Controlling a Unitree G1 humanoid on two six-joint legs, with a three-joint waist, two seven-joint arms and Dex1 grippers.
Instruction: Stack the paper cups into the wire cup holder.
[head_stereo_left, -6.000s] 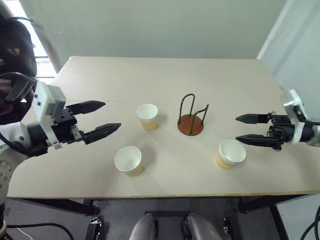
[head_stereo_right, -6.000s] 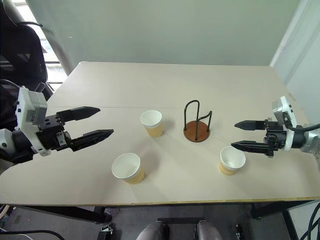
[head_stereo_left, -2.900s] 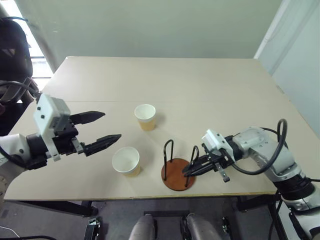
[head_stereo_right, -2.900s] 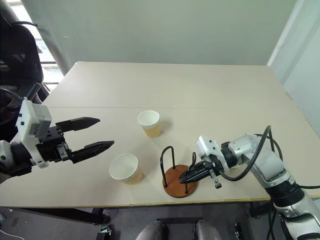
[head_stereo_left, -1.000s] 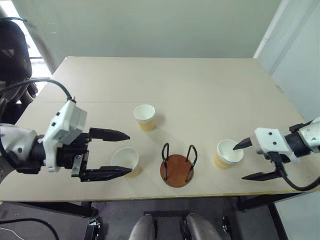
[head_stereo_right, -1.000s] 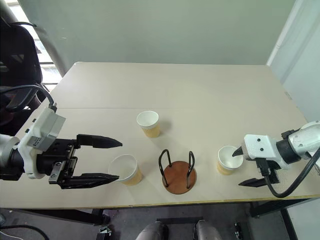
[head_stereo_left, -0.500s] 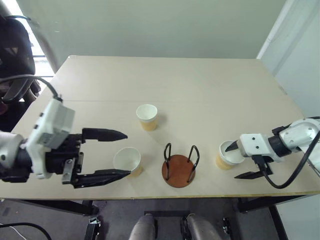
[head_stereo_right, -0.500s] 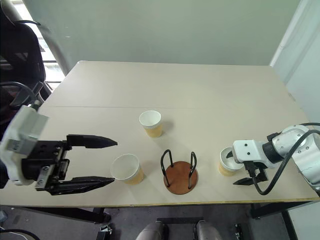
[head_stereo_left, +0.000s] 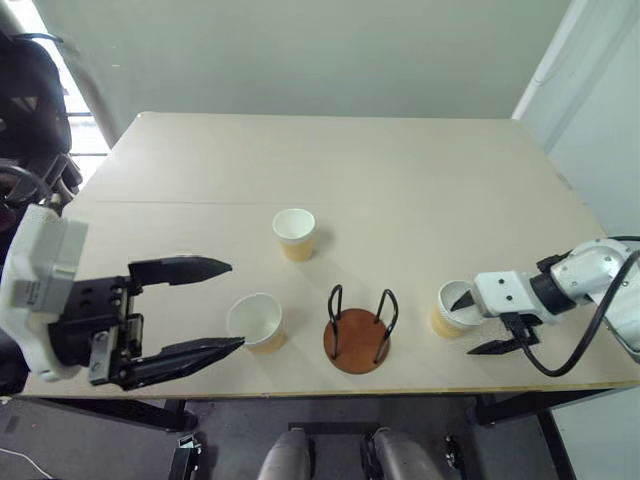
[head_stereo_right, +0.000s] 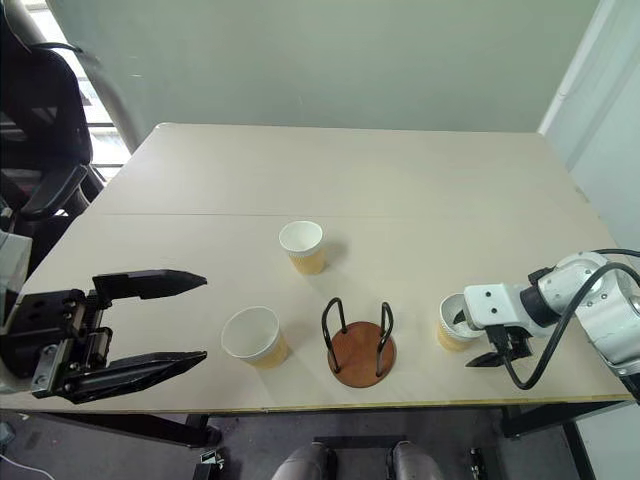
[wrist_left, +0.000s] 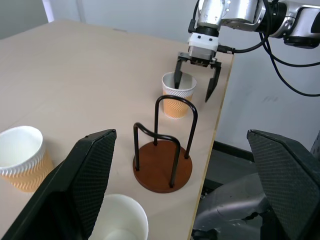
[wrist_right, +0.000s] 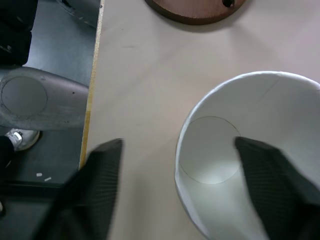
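The left end effector (head_stereo_left: 195, 308), two long black fingers on a white and black wrist block, hangs released and empty to the left of the wire cup holder, over the near left part of the pale beige bench (head_stereo_left: 400, 180), its fingers spread wide and pointing toward the holder.

Just left of the holder stands a small tapered paper cup with a white inside and a tan ribbed sleeve (head_stereo_left: 254, 322), upright and open at the top, close to the tips of the left fingers but apart from them. A second cup of the same kind (head_stereo_left: 294, 234) stands upright behind and to the left of the holder, farther from the near edge.

The wire cup holder (head_stereo_left: 358, 330), a round reddish-brown disc base with two upright black wire loops, stands near the bench's front edge and has nothing in it.

To the right of the holder stands the third paper cup (head_stereo_left: 453, 308), upright, also near the front edge. The right end effector (head_stereo_left: 478, 322), black fingers on a white wrist block, straddles this cup's right wall: one finger (wrist_left: 177, 76) reaches down inside the cup and the other (wrist_left: 212, 82) hangs outside it. A gap shows between the outer finger and the sleeve, so the fingers are not clenched on the cup.
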